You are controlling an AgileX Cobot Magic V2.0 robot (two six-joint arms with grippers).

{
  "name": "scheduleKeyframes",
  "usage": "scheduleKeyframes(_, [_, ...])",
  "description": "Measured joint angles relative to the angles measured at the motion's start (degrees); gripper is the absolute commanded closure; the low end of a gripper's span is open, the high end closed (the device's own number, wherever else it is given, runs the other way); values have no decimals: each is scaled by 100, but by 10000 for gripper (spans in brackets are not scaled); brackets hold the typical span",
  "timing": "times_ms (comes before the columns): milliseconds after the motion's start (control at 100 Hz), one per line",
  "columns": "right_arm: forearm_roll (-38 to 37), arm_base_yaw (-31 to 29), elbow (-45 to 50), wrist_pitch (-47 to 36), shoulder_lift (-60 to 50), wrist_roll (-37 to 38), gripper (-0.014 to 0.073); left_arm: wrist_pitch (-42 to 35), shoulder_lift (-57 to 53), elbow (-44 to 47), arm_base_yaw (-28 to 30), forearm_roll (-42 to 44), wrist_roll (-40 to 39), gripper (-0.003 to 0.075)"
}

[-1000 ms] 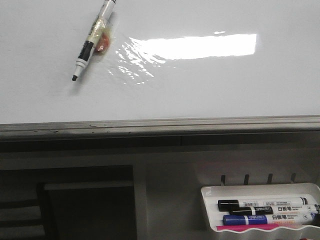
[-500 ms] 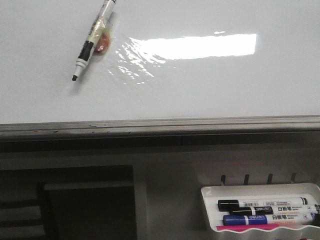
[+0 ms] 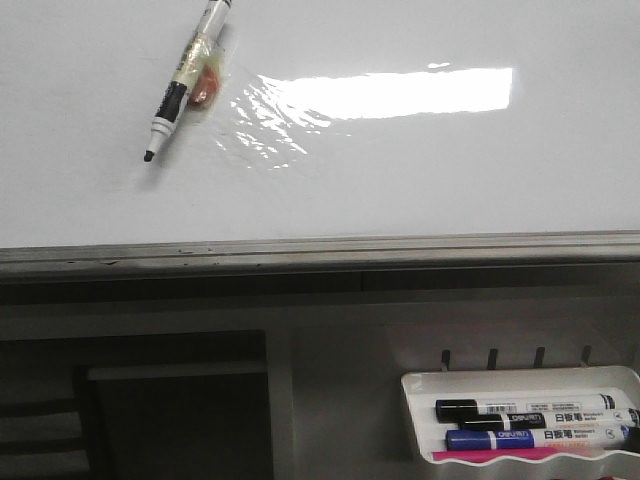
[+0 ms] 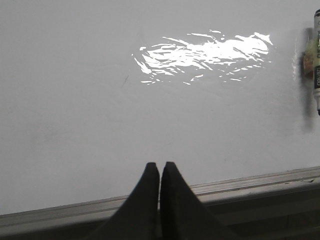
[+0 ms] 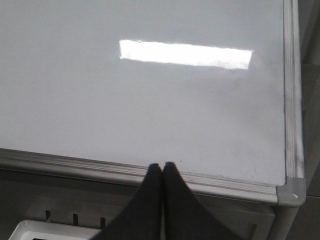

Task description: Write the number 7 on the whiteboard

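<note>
Lying uncapped on the left part of the whiteboard (image 3: 420,190), a marker (image 3: 183,82) is seen with its tip pointed toward the near edge and a scrap of clear tape with something orange stuck at its middle, probably added so that it can be gripped more easily. No number 7 can be made out on the board in any view; only a very faint short scratch-like mark is seen in the left wrist view, too slight to be read. The writing is therefore judged not yet begun.

The left hand (image 4: 159,172) is held above the near grey edge strip with its fingers pressed together on nothing, the marker lying well apart from it. A broad band of glare (image 3: 390,92) is spread across the middle of the board. Further right, the right hand (image 5: 161,172) is likewise closed and empty, poised over the board's near edge beside the right corner (image 5: 292,192). Below that edge, a white tray (image 3: 520,378) is hung, in which spare markers (image 3: 530,425) are stored within reach.
</note>
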Motion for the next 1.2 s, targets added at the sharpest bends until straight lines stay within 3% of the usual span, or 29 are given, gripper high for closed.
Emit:
scheduleKeyframes(270, [0,0,0,0,0,0,658,0,0,0,0,-12,0,741])
scheduleKeyframes(430, [473,0,0,-25,0,0,658,0,0,0,0,-399,0,741])
scheduleKeyframes(790, [2992,0,0,-280,0,0,658,-232,0,0,0,-3743,-12,741])
scheduleKeyframes(880, [3597,0,0,-260,0,0,657,-339,0,0,0,-4238,-21,741])
scheduleKeyframes(1000, [3802,0,-12,185,0,0,649,-141,0,-28,0,-4284,-21,741])
scheduleKeyframes(1200, [3496,0,-653,1240,355,0,645,1007,207,-841,0,-3559,-21,741])
